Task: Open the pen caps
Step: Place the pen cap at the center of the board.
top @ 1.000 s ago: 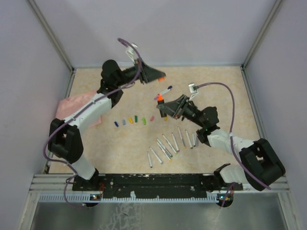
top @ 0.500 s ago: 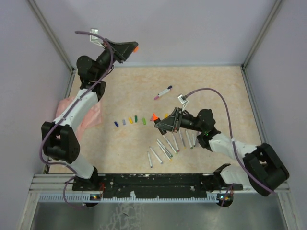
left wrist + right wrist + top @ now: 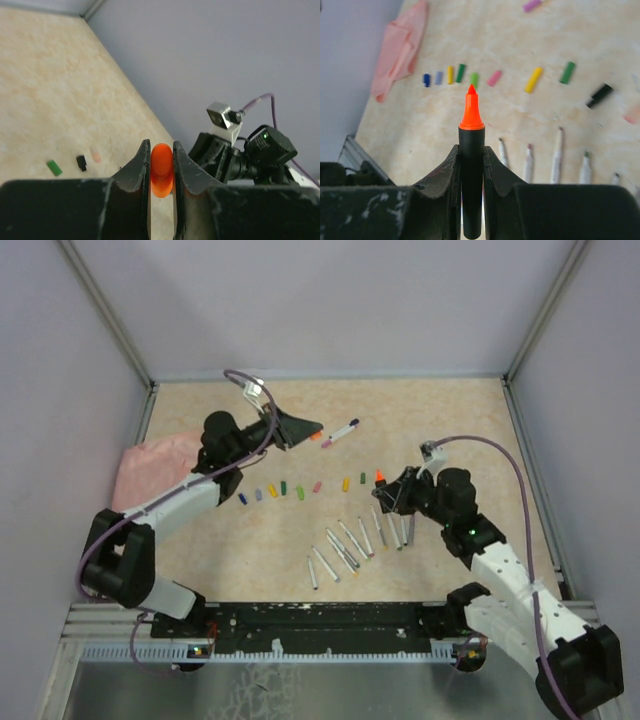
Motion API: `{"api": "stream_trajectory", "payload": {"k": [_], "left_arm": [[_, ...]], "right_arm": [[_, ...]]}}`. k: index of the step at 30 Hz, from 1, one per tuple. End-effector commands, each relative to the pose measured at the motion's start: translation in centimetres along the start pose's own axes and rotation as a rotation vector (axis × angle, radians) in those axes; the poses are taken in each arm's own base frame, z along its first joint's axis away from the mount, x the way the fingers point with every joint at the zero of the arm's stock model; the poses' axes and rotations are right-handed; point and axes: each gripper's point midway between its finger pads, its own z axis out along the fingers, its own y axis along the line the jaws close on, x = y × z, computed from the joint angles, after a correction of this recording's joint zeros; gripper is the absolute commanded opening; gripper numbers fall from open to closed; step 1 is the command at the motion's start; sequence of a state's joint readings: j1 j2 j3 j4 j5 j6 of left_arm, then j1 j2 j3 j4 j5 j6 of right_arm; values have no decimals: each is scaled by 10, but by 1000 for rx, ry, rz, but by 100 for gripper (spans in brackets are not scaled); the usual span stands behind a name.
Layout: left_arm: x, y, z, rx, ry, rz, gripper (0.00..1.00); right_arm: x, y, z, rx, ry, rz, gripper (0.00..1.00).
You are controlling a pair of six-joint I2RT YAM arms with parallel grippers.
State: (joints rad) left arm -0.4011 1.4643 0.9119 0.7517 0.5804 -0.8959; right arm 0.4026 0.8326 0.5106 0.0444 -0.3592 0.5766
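Our left fingers [image 3: 136,172] are clamped on the orange cap [image 3: 161,170], over the counter [image 3: 450,430] toward 12 o'clock. Our right fingers [image 3: 445,172] are closed on the uncapped highlighter [image 3: 471,165], toward 3 o'clock. Loose caps [image 3: 272,490] lie in a row at its 9 o'clock, and pens [image 3: 345,548] at its 6 o'clock.
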Motion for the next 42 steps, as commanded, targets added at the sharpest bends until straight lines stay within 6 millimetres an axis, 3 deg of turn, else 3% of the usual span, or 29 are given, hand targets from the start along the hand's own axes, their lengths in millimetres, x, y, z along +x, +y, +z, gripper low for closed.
{"api": "stream_trajectory", "payload": {"k": [1,6,10,15,20,24,33,42], "left_arm": [[55,-1,16,-20,112,0,0],[125,4,45,-54,259,-56,0],[178,19,65,-134,395,-90,0],[232,29,95,-205,517,-74,0],[271,42,121,-298,595,-48,0],[289,53,135,-335,620,-30,0],[306,73,171,-354,618,14,5],[322,102,180,-409,617,37,10]], "right_arm": [[13,-57,-27,306,1,26,0],[11,-91,-56,512,-68,82,0],[17,-111,-74,638,-101,151,0],[24,-125,-89,711,-141,220,0],[26,-136,-101,765,-187,272,0],[24,-142,-107,808,-213,293,0],[21,-146,-108,830,-226,299,0],[23,-147,-104,820,-212,294,0]]}}
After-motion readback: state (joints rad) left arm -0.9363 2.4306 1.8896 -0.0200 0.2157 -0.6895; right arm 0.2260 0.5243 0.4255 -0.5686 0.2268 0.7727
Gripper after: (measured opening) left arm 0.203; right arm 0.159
